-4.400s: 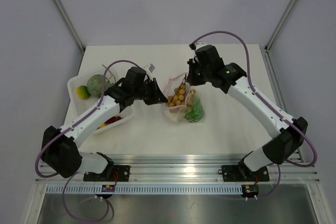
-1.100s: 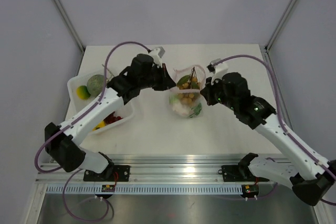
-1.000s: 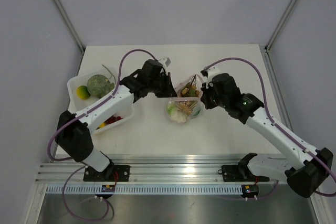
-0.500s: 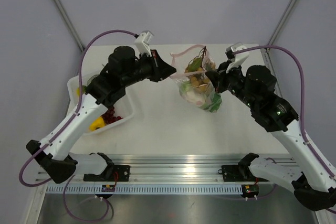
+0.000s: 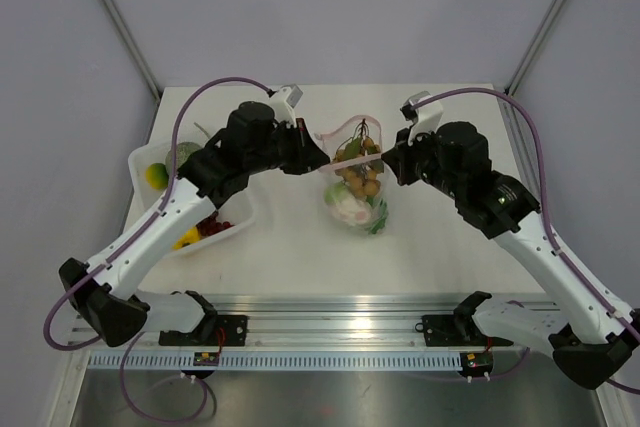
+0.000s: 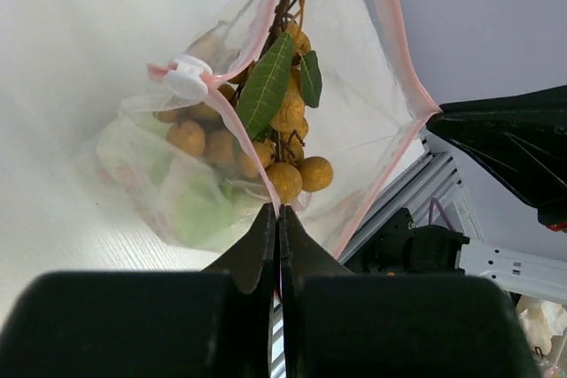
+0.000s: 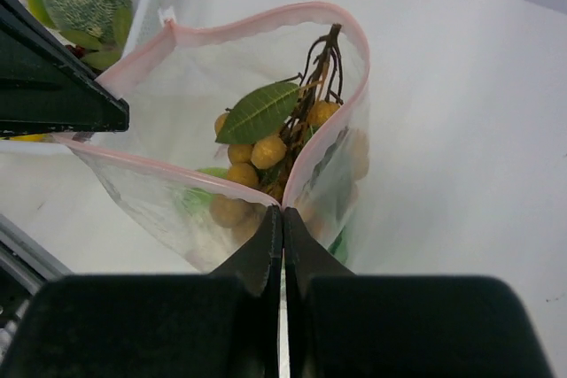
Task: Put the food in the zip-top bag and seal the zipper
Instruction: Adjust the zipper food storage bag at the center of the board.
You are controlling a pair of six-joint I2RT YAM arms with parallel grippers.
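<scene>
Presently, my left gripper (image 5: 318, 159) and right gripper (image 5: 386, 161) each pinch the zipper (image 7: 292, 4) from opposite sides, fingers closed on it, the zip-top bag (image 7: 168, 86) gaping with the food (image 7: 266, 152) inside.

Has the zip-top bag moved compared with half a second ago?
Yes. In the top view the zip-top bag has shifted left, toward the white tray, and it now hangs a little lower in the picture.
</scene>
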